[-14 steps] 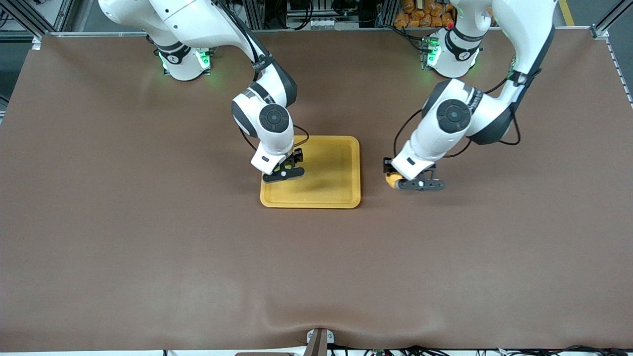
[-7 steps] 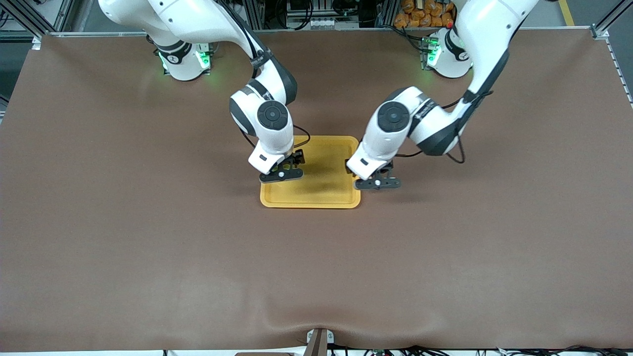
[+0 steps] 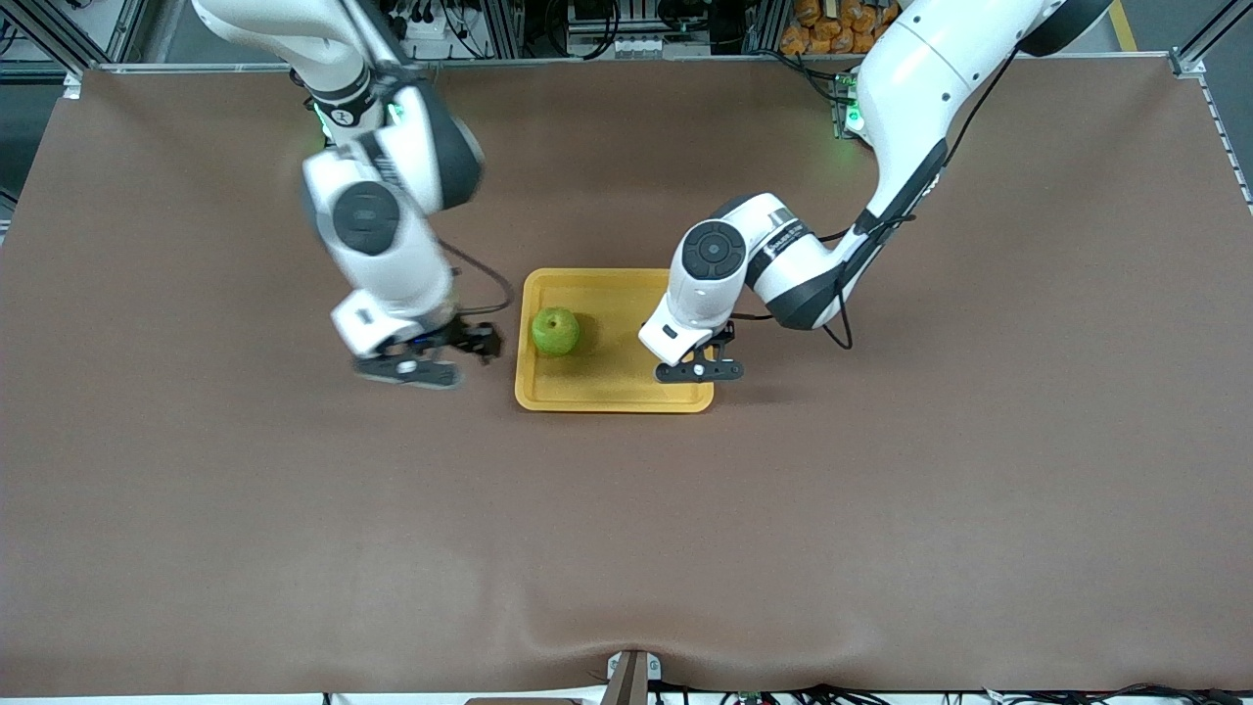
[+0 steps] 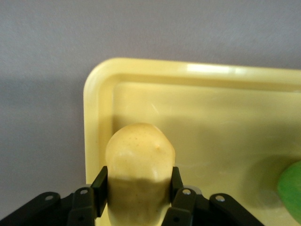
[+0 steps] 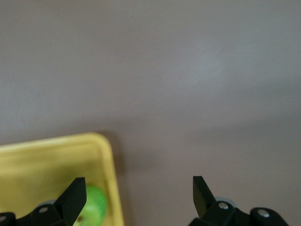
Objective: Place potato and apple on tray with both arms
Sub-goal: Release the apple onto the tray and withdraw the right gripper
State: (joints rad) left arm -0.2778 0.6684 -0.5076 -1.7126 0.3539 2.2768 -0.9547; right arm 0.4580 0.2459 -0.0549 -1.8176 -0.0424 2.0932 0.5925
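The green apple [image 3: 555,331] lies on the yellow tray [image 3: 626,284], at the tray's end toward the right arm. My right gripper [image 3: 470,345] is open and empty, over the table just beside that end of the tray. In the right wrist view its fingers [image 5: 75,193] stand wide apart, with the apple [image 5: 91,213] and a tray corner [image 5: 51,153] showing. My left gripper [image 3: 691,360] is over the tray's end toward the left arm, shut on the yellow potato [image 4: 139,160]. The left wrist view shows the tray [image 4: 211,75] below it and the apple's edge [image 4: 291,188].
The brown table cloth [image 3: 626,548] spreads wide around the tray. A bag of orange things [image 3: 832,24] sits off the table by the left arm's base.
My right gripper let go of the apple on the tray and moved off toward the right arm's end. My left gripper carried the potato from beside the tray to over it.
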